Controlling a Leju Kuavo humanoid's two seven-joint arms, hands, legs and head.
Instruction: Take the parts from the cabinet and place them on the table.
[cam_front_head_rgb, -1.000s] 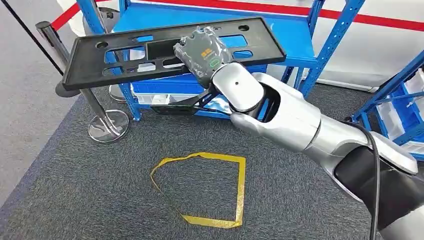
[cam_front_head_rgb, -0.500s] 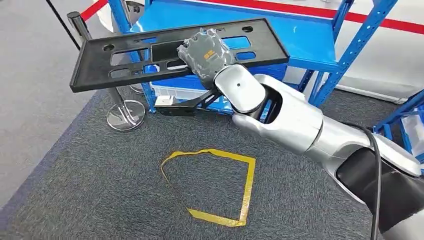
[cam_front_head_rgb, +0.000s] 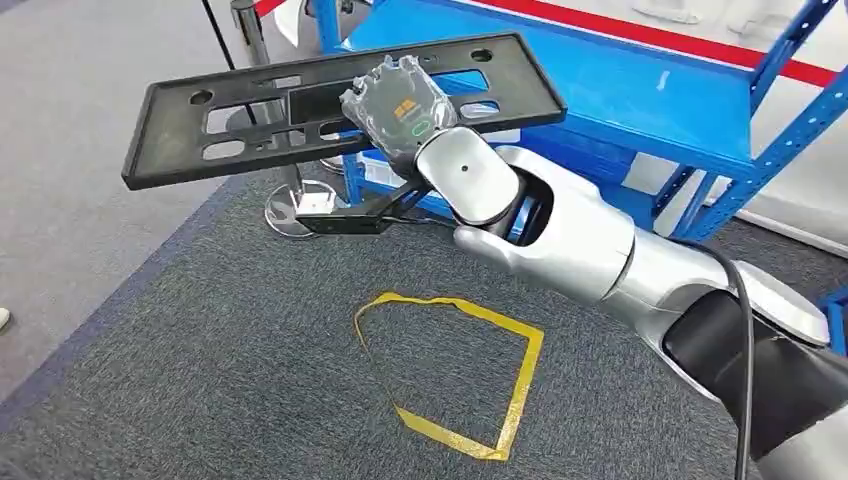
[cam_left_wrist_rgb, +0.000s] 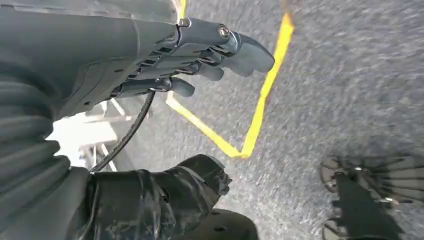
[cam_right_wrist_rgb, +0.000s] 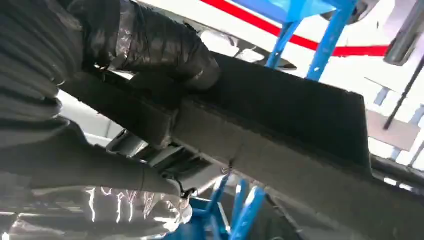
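One black part (cam_front_head_rgb: 330, 100) — gripped by the right robot hand (cam_front_head_rgb: 400, 112); left robot hand (cam_left_wrist_rgb: 200, 55) spread, holding nothing.

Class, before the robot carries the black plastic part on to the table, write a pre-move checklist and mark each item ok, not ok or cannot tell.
1. Right hand grips the black part: ok.
2. Part held roughly level: ok.
3. Part clear of the blue rack: cannot tell; they overlap in the head view.
4. Left hand holds nothing: ok.
5. Stanchion base near the carpet edge, off the path: cannot tell.
6. Table in sight: not ok.
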